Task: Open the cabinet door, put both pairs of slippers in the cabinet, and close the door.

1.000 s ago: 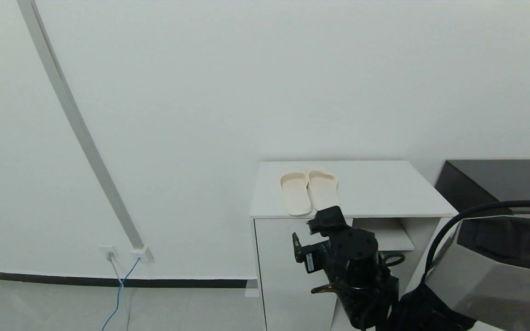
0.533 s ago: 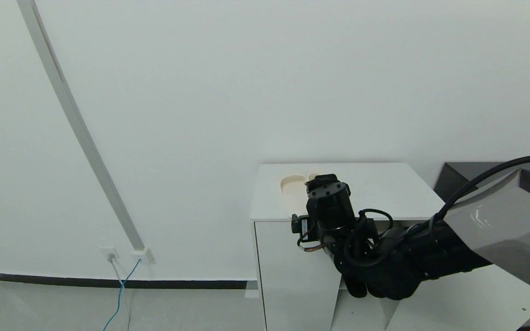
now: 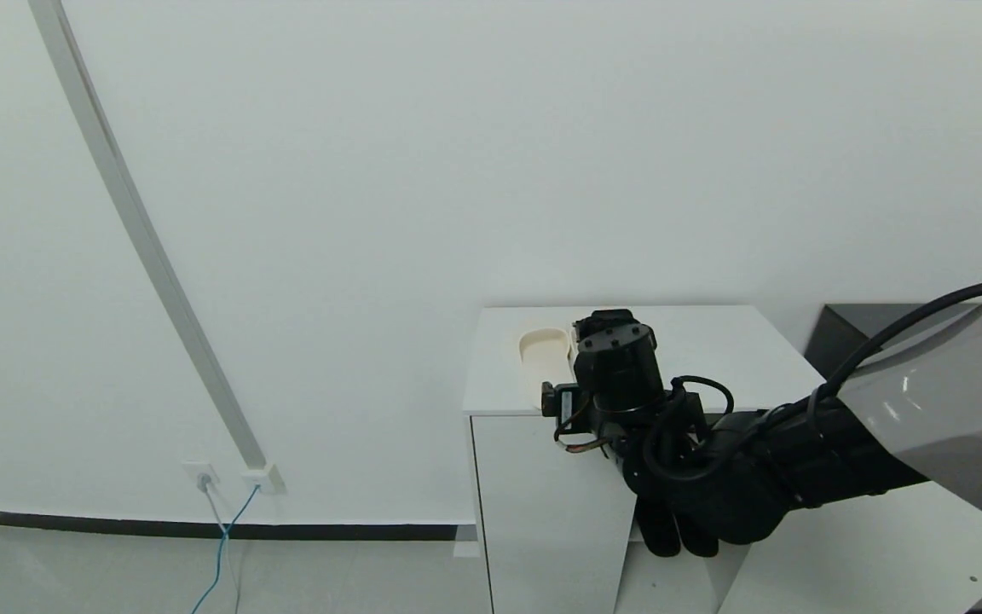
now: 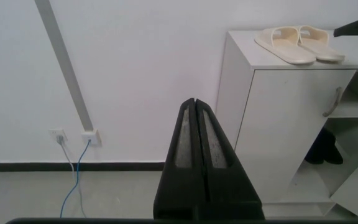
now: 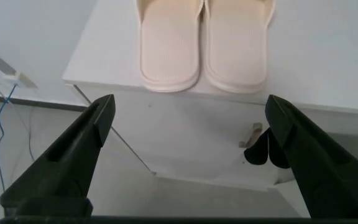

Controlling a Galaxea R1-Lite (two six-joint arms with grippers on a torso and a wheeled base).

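Two slippers atop cabinet, dark pair perhaps inside.

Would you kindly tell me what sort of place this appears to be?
Likely a home entryway or mock-up: a white shoe cabinet, cream ribbed slippers on top, white wall sockets nearby.

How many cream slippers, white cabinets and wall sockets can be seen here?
Cream slippers: 2
White cabinet: 1
Wall sockets: 2
Total: 5
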